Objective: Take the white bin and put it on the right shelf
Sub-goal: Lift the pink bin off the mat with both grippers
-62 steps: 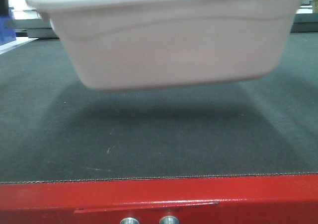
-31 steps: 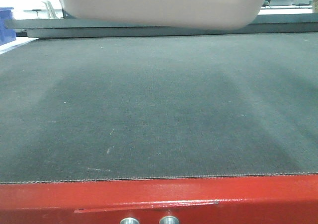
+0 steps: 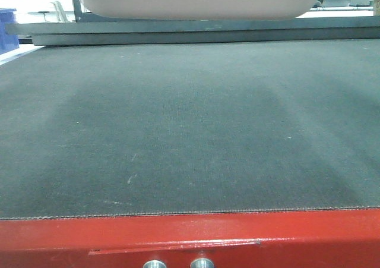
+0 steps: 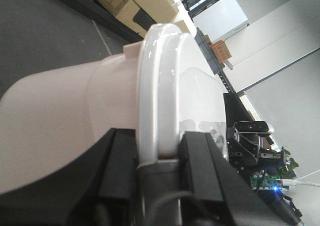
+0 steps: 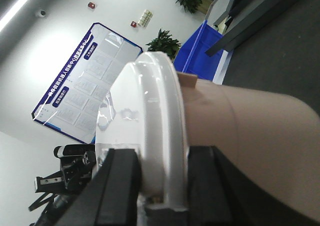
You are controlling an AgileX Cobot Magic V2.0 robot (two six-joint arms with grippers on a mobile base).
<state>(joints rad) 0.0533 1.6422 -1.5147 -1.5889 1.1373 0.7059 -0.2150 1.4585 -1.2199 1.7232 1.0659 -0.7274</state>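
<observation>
The white bin (image 3: pixel 196 0) hangs in the air above the dark mat; only its pale pinkish underside shows at the top of the front view. My left gripper (image 4: pixel 159 153) is shut on the bin's white lid rim (image 4: pixel 157 95) at one end, a black finger on each side of the rim. My right gripper (image 5: pixel 162 178) is shut on the lid rim (image 5: pixel 160 121) at the other end, with the bin's pinkish wall (image 5: pixel 250 136) to its right. The right shelf is out of view.
The dark-matted table (image 3: pixel 190 131) with a red front edge (image 3: pixel 190 238) lies below the bin. A blue crate (image 3: pixel 7 27) stands at the far left and also shows in the right wrist view (image 5: pixel 205 48). Cardboard boxes (image 4: pixel 135 0) are stacked behind.
The bin has risen steadily, from just above the mat to the top edge of the front view. Its shadow on the mat has faded.
</observation>
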